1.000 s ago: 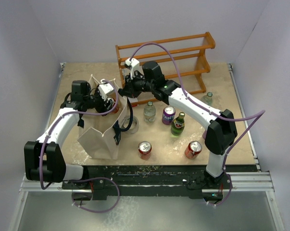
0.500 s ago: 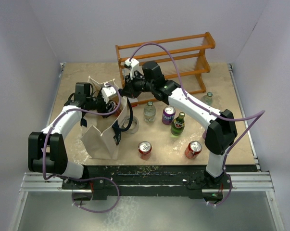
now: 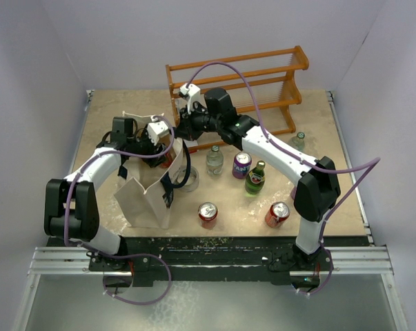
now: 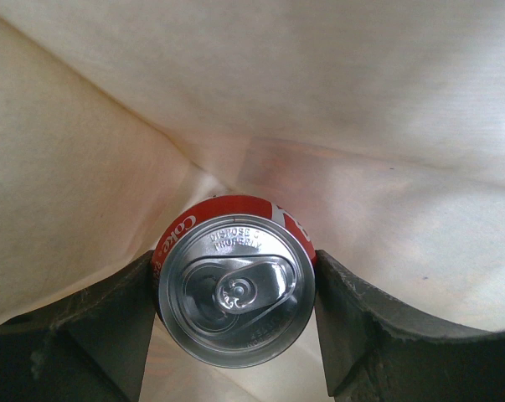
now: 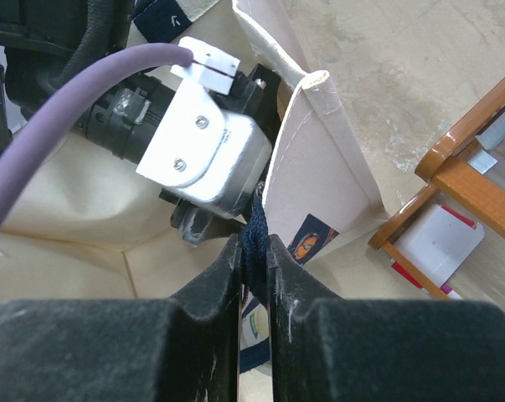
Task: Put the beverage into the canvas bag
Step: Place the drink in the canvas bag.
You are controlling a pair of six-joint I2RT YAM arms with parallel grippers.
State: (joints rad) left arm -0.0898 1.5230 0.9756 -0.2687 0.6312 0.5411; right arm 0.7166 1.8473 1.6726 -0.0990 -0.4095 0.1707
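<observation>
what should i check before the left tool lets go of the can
1. Red can gripped between the left tool's fingers: ok.
2. Can inside the canvas bag, cloth walls around it: ok.
3. Right tool shut on the navy strap: ok.
4. Bag's mouth open around the left arm, seen from above: ok.
5. Can resting on the bag's floor: cannot tell.

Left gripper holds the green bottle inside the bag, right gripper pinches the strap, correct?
No. The left wrist view shows a red can in the left gripper; the green bottle stands outside the bag. The can is inside it, and the right gripper pinches the strap.
</observation>
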